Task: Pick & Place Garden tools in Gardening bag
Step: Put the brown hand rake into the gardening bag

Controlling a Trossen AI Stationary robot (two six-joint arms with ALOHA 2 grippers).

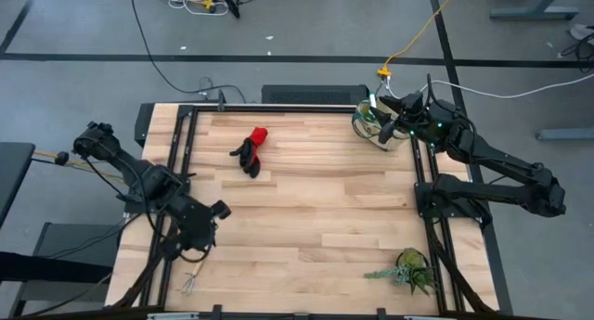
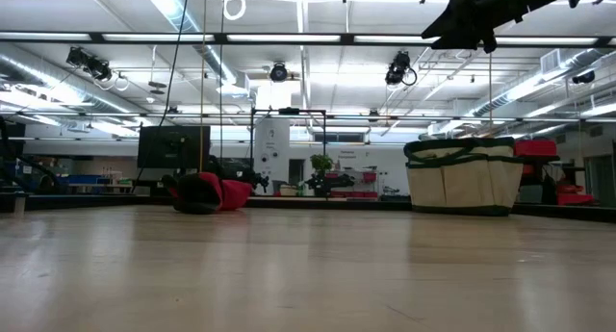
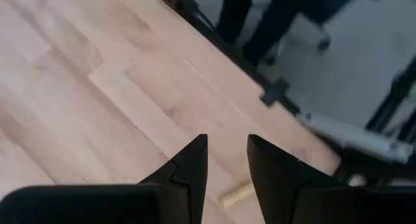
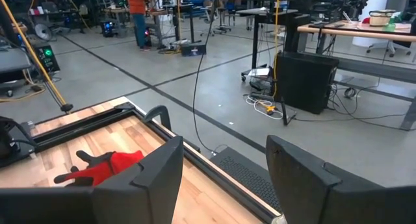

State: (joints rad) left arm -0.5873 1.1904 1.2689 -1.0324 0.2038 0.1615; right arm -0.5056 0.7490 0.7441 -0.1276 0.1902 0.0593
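The beige bag with dark green trim stands at the table's far right corner; it also shows in the low view. My right gripper hovers open over it, holding nothing. The red-and-black gloves lie on the table at the far middle-left and also show in the right wrist view. The little metal rake lies at the near left edge. My left gripper is open above the rake's wooden handle, with the fingers apart. The trowel and the green piece are out of view.
A leafy green plant lies at the near right corner. Dark frame rails run along the table's left and right sides. Bare wooden tabletop spreads across the middle. A person stands far off in the room.
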